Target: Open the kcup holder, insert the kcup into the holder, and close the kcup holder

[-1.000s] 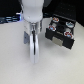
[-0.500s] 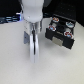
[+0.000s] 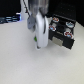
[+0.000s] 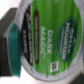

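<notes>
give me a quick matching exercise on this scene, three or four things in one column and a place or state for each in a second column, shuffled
Column 1
1. kcup
2. kcup holder
3. gripper
4. table

Column 2
A. black box at the exterior view's right, tray slid out, pods in its slots
B. bare and white, under everything
C. green lid fills the wrist view, printed DARK MAGIC
D. white, pointing down, just to the exterior view's left of the tray

Pairs: 1-C, 2-A, 3-D, 4-B
</notes>
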